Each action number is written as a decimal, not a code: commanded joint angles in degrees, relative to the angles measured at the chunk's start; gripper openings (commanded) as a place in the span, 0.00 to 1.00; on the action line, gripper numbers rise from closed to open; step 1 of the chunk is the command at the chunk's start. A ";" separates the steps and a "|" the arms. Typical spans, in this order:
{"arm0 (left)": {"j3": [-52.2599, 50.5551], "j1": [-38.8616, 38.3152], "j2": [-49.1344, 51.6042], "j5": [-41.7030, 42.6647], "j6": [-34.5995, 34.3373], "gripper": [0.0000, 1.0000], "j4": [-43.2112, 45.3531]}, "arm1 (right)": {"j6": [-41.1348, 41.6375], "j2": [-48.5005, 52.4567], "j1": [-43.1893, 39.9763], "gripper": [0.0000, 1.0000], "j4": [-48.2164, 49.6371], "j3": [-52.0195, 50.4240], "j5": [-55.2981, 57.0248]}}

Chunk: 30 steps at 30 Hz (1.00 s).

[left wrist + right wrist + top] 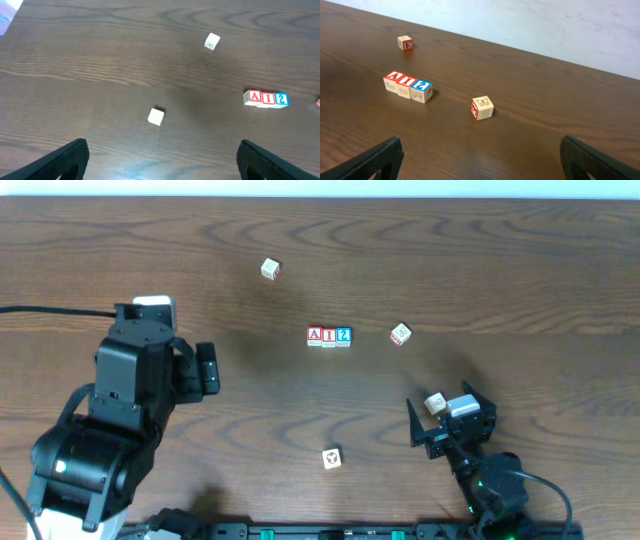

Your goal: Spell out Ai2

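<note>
The left pincer [162, 147] and the right pincer [480, 145] are held spread apart and empty, and since the row of blocks [329, 336] reading A, I, 2 is already laid touching at the middle of the surface [520, 270], only a withdrawal kept clear of the row is judged needed.

The row [329, 336] of three touching blocks stands mid-table [520, 260], with bare wood on its far and near sides, so both approaches are free. The right block [400, 334] lies near the row's right end and narrows that side. The far block [270, 269] lies far-left and the near block [332, 458] lies near; both are well apart from the row. A stray block [435, 403] sits right at the wide-spread right gripper [482, 162]. A plain block [156, 116] lies ahead of the wide-spread left gripper [160, 160], with bare wood between it and the row.
</note>
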 commanded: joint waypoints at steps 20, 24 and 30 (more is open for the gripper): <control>-65.31 5.03 -53.51 8.94 4.28 0.96 67.10 | -0.79 0.02 -0.15 0.99 -0.33 -0.09 -0.57; -70.64 6.23 -55.08 10.62 4.24 0.95 71.73 | -0.79 0.02 -0.15 0.99 -0.33 -0.09 -0.57; -75.19 7.34 -55.10 10.08 5.88 0.95 70.25 | -0.79 0.02 -0.15 0.99 -0.33 -0.09 -0.57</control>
